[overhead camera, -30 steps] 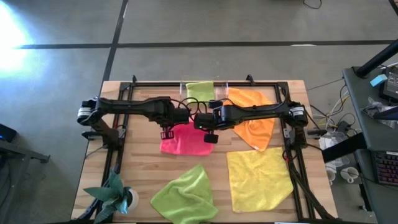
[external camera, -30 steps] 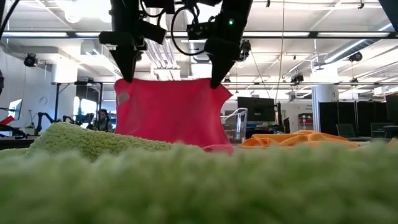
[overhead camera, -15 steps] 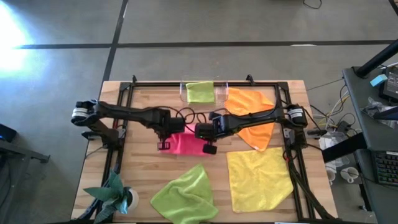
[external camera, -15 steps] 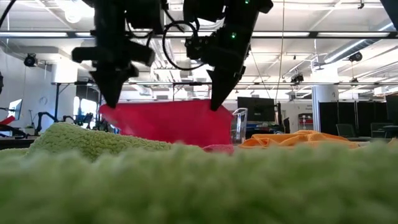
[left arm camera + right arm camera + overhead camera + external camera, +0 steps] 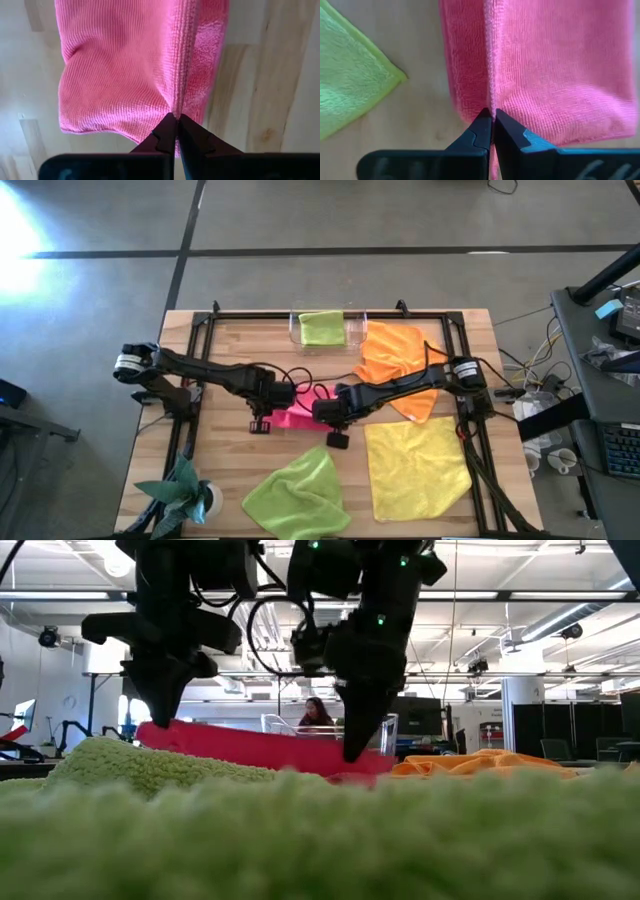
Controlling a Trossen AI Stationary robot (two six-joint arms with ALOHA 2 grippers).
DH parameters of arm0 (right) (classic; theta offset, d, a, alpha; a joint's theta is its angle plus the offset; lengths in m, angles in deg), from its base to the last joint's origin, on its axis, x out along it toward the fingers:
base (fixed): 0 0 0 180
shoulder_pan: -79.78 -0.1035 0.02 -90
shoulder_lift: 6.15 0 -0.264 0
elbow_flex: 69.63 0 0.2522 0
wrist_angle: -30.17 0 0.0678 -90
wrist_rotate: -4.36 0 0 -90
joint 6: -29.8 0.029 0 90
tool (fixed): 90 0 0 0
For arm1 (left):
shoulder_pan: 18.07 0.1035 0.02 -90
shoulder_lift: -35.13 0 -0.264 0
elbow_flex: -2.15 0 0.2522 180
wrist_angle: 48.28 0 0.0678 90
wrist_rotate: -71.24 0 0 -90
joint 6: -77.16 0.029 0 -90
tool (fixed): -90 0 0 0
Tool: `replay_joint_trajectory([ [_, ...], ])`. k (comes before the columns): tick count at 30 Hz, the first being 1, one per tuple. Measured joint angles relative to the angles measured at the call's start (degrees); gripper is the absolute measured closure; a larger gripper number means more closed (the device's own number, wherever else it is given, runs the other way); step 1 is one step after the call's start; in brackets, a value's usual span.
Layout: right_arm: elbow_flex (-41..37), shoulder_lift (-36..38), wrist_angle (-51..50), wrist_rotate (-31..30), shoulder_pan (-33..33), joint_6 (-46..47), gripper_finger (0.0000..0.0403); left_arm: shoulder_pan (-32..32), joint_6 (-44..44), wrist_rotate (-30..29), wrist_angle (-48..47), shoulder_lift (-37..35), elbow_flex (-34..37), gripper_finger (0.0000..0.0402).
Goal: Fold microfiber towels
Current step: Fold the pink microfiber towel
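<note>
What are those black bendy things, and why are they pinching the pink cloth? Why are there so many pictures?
Those are two robot arms on a wooden table. Each ends in a gripper, like a hand with two fingers. One camera looks down from above, one sits low on the table, and one rides on each wrist. The left gripper and the right gripper are both shut on an edge of the pink towel, to fold it. Around it lie an orange towel, a yellow towel and a green towel. Another green towel sits in a clear tray. A small plant stands at one corner.
</note>
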Motion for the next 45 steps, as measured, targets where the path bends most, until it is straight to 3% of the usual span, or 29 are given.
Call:
replay_joint_trajectory([
  [10, 1.3, -0.9, 0.1, 0.1, -0.9, 2.7, 0.0385, 0.0, 0.0, 4.0, 0.1, 0.0, 1.4, 0.0388],
  [17, 3.0, -0.8, -1.3, 0.0, -0.9, 5.6, 0.0316, 0.0, 0.0, 4.5, 0.3, 0.0, 1.3, 0.0314],
  [21, 4.6, 0.2, -6.0, -0.1, -0.9, 7.0, 0.0276, 0.0, 0.0, 4.6, -4.9, -0.4, -0.1, 0.0276],
  [27, 4.4, 5.7, -13.1, -8.7, -0.7, 8.6, 0.0255, 0.2, 0.0, 3.5, -4.6, -8.8, 2.4, 0.0268],
  [31, 2.5, 9.6, -14.1, -12.4, -0.5, 10.6, 0.0258, 1.2, -3.0, 2.6, 4.3, -17.6, 7.5, 0.0268],
  [35, -2.7, 12.1, -8.1, -11.4, 0.7, 11.7, 0.0267, 2.8, -8.5, 2.3, 23.7, -25.1, 16.2, 0.0268],
  [37, -5.9, 12.6, -2.3, -7.7, 2.3, 11.8, 0.0273, 4.1, -10.1, 1.2, 31.0, -27.2, 20.2, 0.0268],
  [40, -10.5, 12.6, 9.1, -0.2, 5.2, 12.4, 0.0284, 6.6, -12.1, -0.6, 36.3, -28.3, 25.3, 0.0268],
  [45, -16.1, 12.4, 24.4, 6.7, 9.4, 15.7, 0.0326, 10.3, -18.8, 1.1, 40.7, -26.5, 30.3, 0.0268],
])
